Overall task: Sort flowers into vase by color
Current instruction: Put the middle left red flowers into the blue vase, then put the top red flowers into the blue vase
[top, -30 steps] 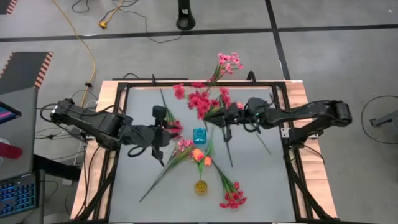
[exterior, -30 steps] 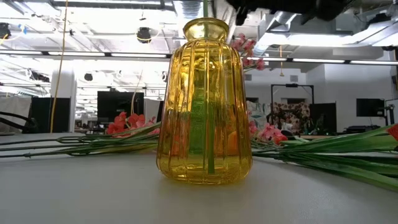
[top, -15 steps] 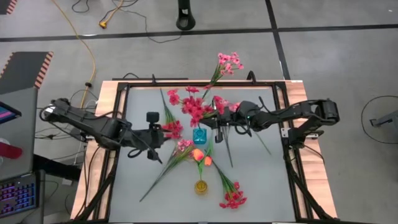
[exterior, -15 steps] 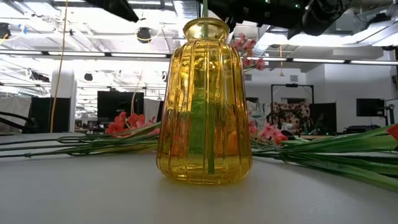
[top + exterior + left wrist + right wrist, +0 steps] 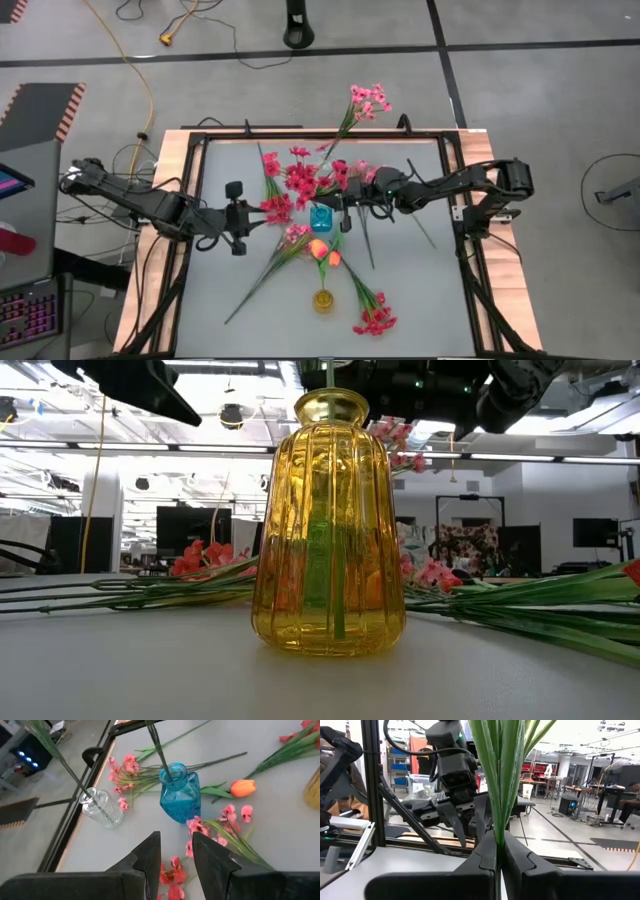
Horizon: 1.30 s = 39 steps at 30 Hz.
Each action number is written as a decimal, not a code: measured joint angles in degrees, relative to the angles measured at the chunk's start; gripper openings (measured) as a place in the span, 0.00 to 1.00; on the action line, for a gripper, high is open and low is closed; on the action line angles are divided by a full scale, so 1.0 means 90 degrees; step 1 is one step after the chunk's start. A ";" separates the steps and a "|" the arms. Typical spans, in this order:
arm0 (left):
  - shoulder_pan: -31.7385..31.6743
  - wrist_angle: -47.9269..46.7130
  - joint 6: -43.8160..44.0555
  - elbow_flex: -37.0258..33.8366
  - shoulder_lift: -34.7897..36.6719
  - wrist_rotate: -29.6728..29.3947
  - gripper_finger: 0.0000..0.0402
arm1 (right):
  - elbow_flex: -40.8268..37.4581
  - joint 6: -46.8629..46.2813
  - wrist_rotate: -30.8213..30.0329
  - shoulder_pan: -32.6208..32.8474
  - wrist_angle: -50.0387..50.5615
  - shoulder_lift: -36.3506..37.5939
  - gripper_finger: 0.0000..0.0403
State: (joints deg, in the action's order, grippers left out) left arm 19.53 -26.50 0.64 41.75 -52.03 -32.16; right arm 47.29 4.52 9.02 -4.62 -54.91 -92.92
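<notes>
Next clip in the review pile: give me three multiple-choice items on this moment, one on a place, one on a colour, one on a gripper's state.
1. Where does the blue vase stand?
A. Mid-table, between the two grippers
B. On the floor
C. Inside the yellow vase

2. What colour is the vase closest to the low camera?
A. Clear
B. Blue
C. Yellow

3. What is the state of the right gripper?
A. Open and empty
B. Shut on a green flower stem
C. Shut on the clear vase

Answers:
1. A: the high view shows it between the left gripper and the right gripper.
2. C: amber-yellow ribbed glass fills the low view.
3. B: the right wrist view shows the flower stem pinched between its fingers.
</notes>
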 joint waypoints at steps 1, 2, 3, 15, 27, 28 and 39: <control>0.0000 0.0000 0.0056 -0.0004 0.0000 0.0000 0.25 | 0.0000 -0.0001 0.0000 -0.0002 0.0006 -0.0003 0.09; 0.0000 -0.0010 0.0068 -0.0004 -0.0002 0.0000 0.25 | 0.0000 -0.0001 -0.0004 -0.0002 0.0036 -0.0005 0.09; 0.0000 -0.0007 0.0070 -0.0004 -0.0009 0.0000 0.25 | 0.0000 -0.0009 -0.0005 -0.0002 0.0069 -0.0005 0.09; 0.0000 0.0032 0.0039 -0.0009 -0.0061 -0.0007 0.25 | 0.0000 -0.0008 -0.0007 -0.0002 0.0139 -0.0006 0.15; 0.0000 0.0009 0.0111 -0.0009 -0.0061 -0.0022 0.25 | 0.0015 0.0006 -0.0012 -0.0051 0.1654 0.0632 0.35; -0.0003 0.0008 0.0077 -0.0007 -0.0061 -0.0022 0.25 | 0.0015 0.0008 -0.0012 -0.0079 0.1826 0.0697 0.37; -0.0012 0.0008 -0.0066 -0.0006 -0.0061 0.0093 0.25 | 0.0015 0.0060 -0.0015 -0.0385 0.3744 0.1504 0.52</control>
State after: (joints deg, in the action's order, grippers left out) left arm 19.42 -26.43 0.05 41.69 -52.58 -31.32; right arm 47.42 5.06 8.88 -8.09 -21.21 -79.39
